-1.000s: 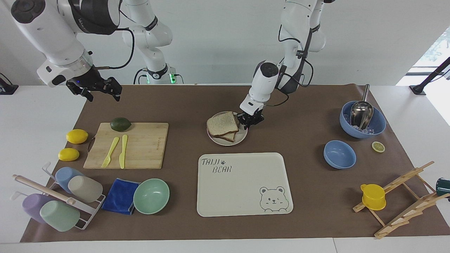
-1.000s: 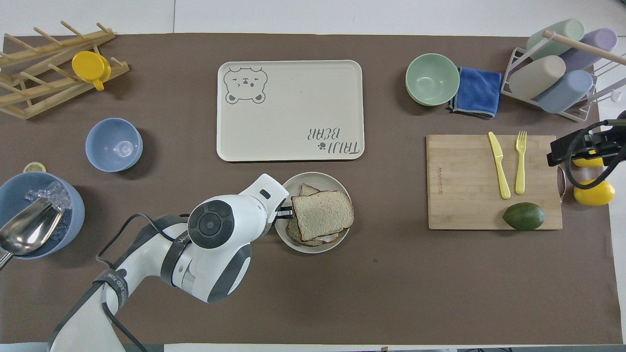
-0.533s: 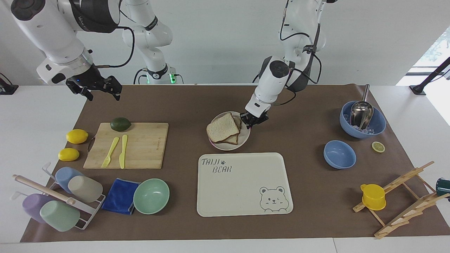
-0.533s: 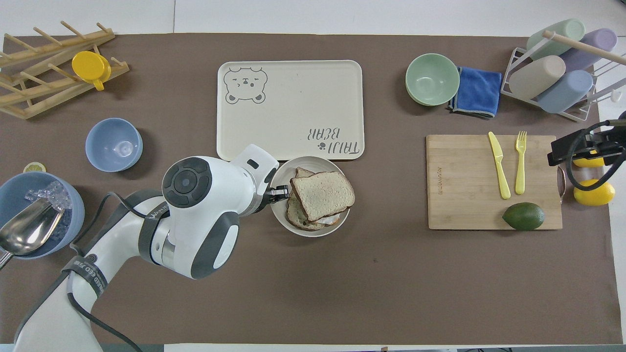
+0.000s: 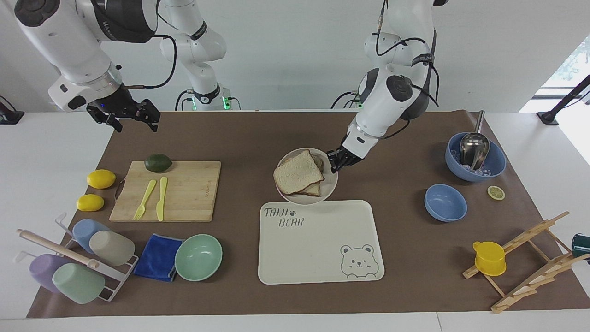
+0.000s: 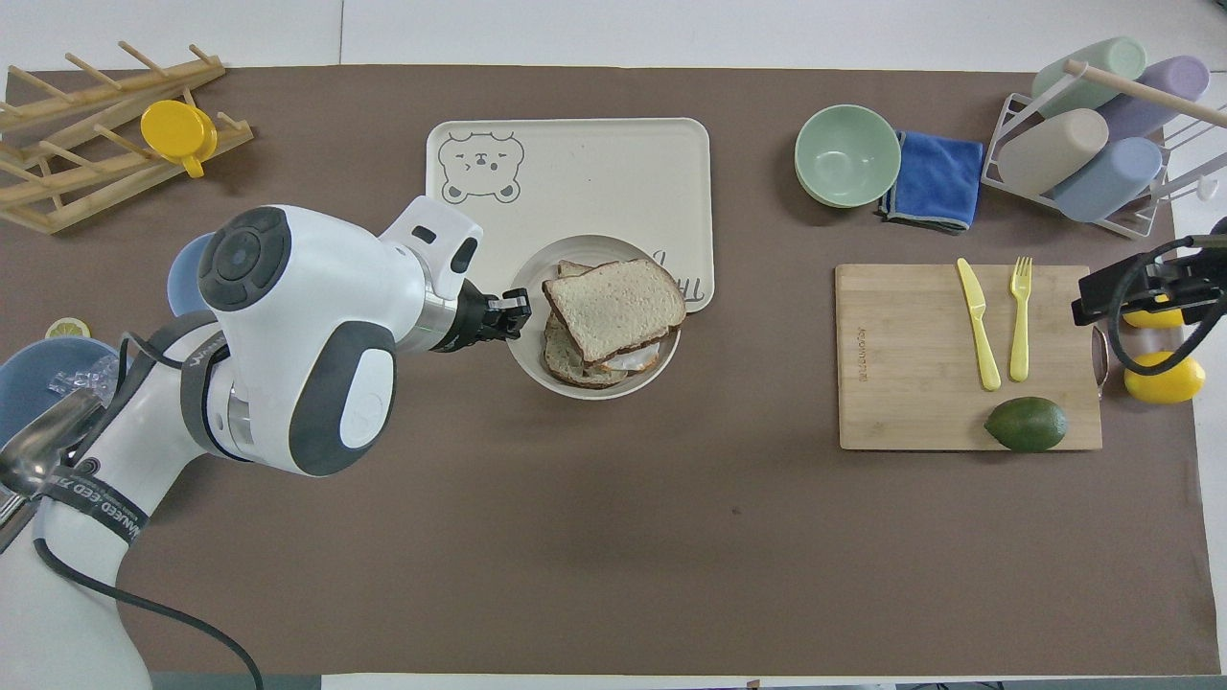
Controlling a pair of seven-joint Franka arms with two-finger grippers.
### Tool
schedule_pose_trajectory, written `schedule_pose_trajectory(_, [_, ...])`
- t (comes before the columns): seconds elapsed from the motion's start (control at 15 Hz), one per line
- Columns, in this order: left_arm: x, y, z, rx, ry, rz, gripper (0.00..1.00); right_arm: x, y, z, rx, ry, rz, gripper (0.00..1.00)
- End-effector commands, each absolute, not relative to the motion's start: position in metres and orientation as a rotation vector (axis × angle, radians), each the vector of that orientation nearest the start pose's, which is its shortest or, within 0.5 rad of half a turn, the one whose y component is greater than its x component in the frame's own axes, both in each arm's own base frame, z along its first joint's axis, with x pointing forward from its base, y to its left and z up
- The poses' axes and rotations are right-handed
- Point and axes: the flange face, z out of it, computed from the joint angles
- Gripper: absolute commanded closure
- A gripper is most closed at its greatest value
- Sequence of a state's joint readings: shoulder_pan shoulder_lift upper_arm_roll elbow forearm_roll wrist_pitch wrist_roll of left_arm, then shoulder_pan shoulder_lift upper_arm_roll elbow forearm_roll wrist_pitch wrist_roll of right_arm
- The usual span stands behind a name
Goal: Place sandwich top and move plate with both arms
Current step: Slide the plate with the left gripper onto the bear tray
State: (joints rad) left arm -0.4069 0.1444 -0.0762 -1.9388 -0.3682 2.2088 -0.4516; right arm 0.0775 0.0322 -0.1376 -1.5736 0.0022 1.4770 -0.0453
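The sandwich top (image 5: 297, 173) lies on a lower bread slice (image 5: 315, 189) on the small round plate (image 5: 329, 185). My left gripper (image 5: 335, 159) is shut on the plate's rim at the end toward the left arm and holds it up over the edge of the bear-print tray (image 5: 318, 249) nearest the robots. In the overhead view the plate (image 6: 537, 359) with the sandwich top (image 6: 613, 307) covers the middle of the tray's (image 6: 575, 172) near edge, with the left gripper (image 6: 513, 314) beside it. My right gripper (image 5: 133, 119) waits, open, in the air over the mat's edge at the right arm's end, and shows in the overhead view (image 6: 1088, 297).
A cutting board (image 5: 184, 193) holds a yellow fork, knife and an avocado (image 5: 158, 163). Two lemons (image 5: 101, 179) lie beside it. A mint bowl (image 5: 198, 257), blue cloth and cup rack stand farther out. Blue bowls (image 5: 445, 202) and a wooden rack (image 5: 525, 258) are at the left arm's end.
My left gripper has lifted the plate with the sandwich off the mat and carried it away from the robots, to over the tray's edge. The right arm has not moved.
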Motion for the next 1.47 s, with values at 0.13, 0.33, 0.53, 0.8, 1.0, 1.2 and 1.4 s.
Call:
schedule_pose_trajectory(0.13, [0.596, -0.272, 0.43, -3.561, -0.388, 0.028, 1.0, 0.547, -0.032, 0.601, -3.121, 0.04, 0.193, 0.0])
schedule_pose_trajectory(0.33, [0.632, -0.268, 0.41, -3.571, -0.455, 0.003, 1.0, 0.547, -0.033, 0.601, -3.122, 0.043, 0.193, 0.0])
schedule_pose_trajectory(0.53, [0.649, -0.267, 0.383, -3.572, -0.406, -0.036, 1.0, 0.547, -0.033, 0.601, -3.12, 0.043, 0.195, 0.0])
schedule_pose_trajectory(0.8, [0.662, -0.249, 0.357, -3.57, -0.331, -0.083, 1.0, 0.547, -0.033, 0.601, -3.122, 0.043, 0.196, 0.0])
schedule_pose_trajectory(1.0, [0.665, -0.252, 0.339, -3.568, -0.266, -0.194, 1.0, 0.547, -0.033, 0.601, -3.122, 0.043, 0.196, 0.0])
schedule_pose_trajectory(1.2, [0.665, -0.248, 0.334, -3.563, -0.218, -0.201, 1.0, 0.547, -0.033, 0.601, -3.121, 0.043, 0.193, 0.0])
schedule_pose_trajectory(1.4, [0.662, -0.249, 0.327, -3.557, -0.2, -0.202, 1.0, 0.547, -0.033, 0.601, -3.12, 0.043, 0.195, 0.0])
